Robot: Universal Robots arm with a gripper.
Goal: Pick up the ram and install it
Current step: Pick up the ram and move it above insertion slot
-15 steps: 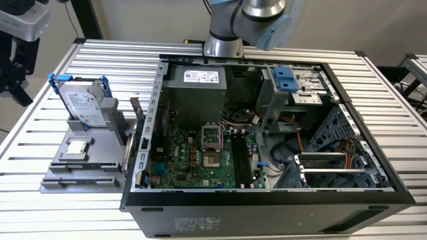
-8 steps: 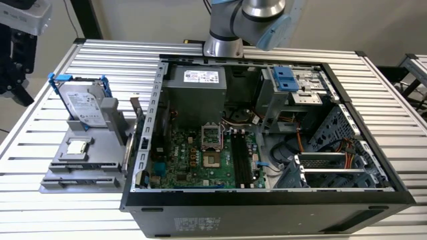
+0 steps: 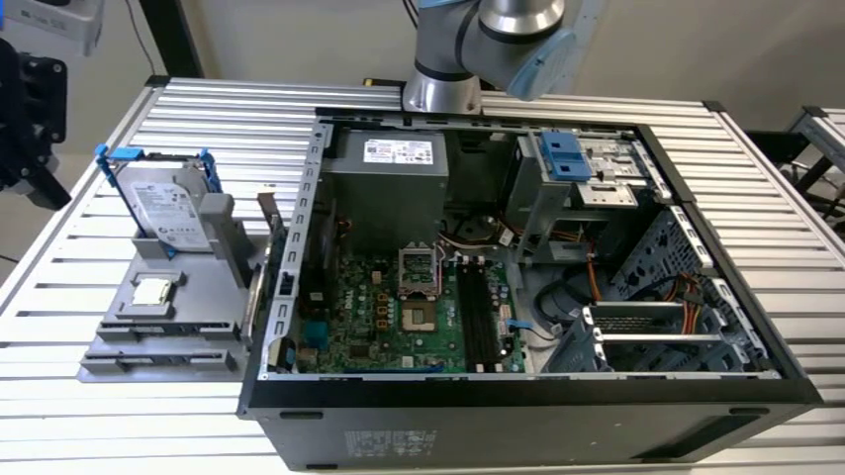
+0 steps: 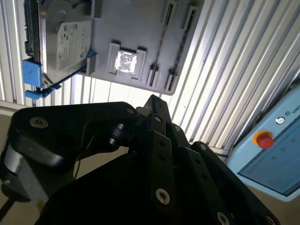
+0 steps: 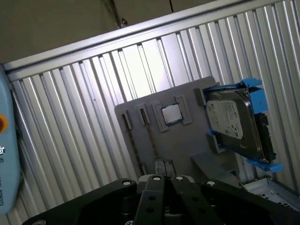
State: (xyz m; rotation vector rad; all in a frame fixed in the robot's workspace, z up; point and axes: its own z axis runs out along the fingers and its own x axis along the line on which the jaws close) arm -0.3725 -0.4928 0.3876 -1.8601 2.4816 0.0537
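Observation:
The ram (image 3: 259, 265) stands on its long edge in the grey fixture (image 3: 158, 327), on the side farthest from the hard drive. Both wrist views catch it edge-on as a thin dark line (image 5: 153, 143) (image 4: 161, 40) between small holders, beside a square chip (image 5: 170, 114). My gripper's black linkage (image 5: 164, 180) (image 4: 152, 105) hangs high above the fixture, well apart from the ram. Inside the case, the motherboard's long black slots (image 3: 478, 319) lie next to the processor socket (image 3: 418, 272). The arm (image 3: 489, 45) rises out of the exterior view behind the case.
A silver hard drive in a blue-handled frame (image 3: 165, 203) (image 5: 234, 124) stands upright on the fixture. The ribbed metal table (image 3: 793, 228) carries everything. A light blue pendant with a red button (image 4: 266, 140) lies off the table's edge. Cables and drive cages crowd the exterior view's right of the case.

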